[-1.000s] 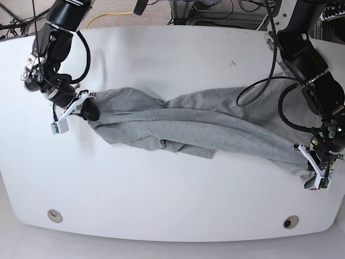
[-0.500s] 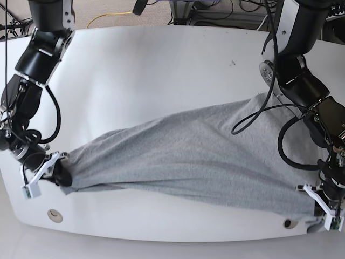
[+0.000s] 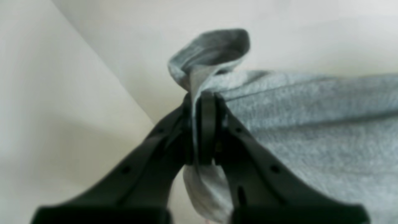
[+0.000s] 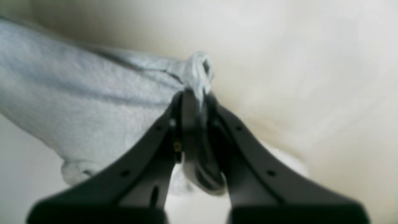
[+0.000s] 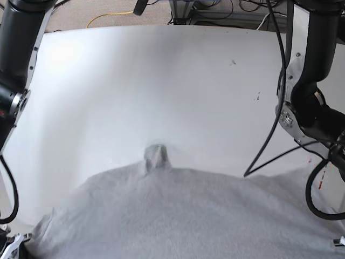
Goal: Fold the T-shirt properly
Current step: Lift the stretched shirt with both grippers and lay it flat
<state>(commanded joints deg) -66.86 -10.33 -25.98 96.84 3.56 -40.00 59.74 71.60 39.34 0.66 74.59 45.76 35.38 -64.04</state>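
Both grippers pinched on the T-shirt [image 5: 183, 216] — cloth spread low in the base view.

The left gripper [image 3: 203, 124] clamps a bunched grey edge; the right gripper [image 4: 194, 118] clamps another — fabric stretched between them over the white table [image 5: 161, 81].

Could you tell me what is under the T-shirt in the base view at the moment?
The white table shows bare beyond the T-shirt, whose spread grey cloth hides everything beneath it near the bottom edge. Both the left gripper and right gripper pinch bunched cloth.
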